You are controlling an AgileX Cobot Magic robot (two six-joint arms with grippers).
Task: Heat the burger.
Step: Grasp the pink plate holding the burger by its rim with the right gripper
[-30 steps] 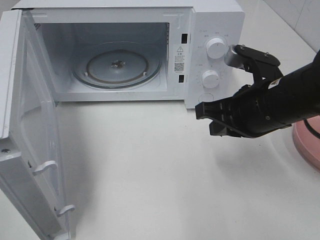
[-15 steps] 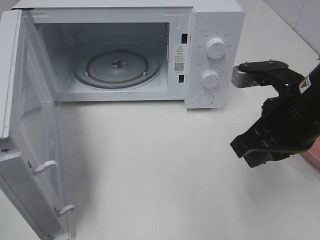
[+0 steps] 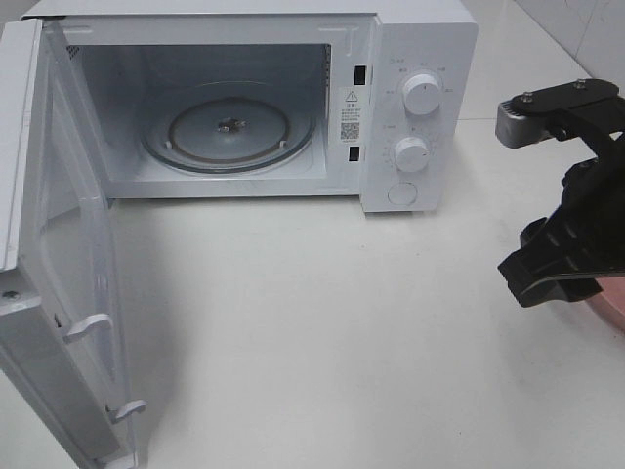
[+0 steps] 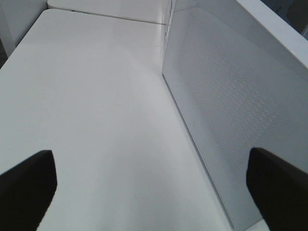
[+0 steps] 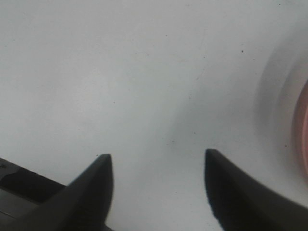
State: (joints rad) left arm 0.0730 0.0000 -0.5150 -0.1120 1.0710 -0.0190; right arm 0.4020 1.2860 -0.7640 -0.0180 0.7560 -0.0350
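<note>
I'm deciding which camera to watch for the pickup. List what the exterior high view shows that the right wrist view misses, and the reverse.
Only exterior high: the microwave, its door swung open, the bare glass turntable inside, and two knobs. Only right wrist: the right gripper is open, with nothing in the gap between its fingers. Both: the white table, that gripper, and a sliver of the pink plate. The burger shows in neither.

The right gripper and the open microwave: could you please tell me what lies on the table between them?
Nothing: in the exterior high view, the white table between the right gripper and the microwave is bare.
</note>
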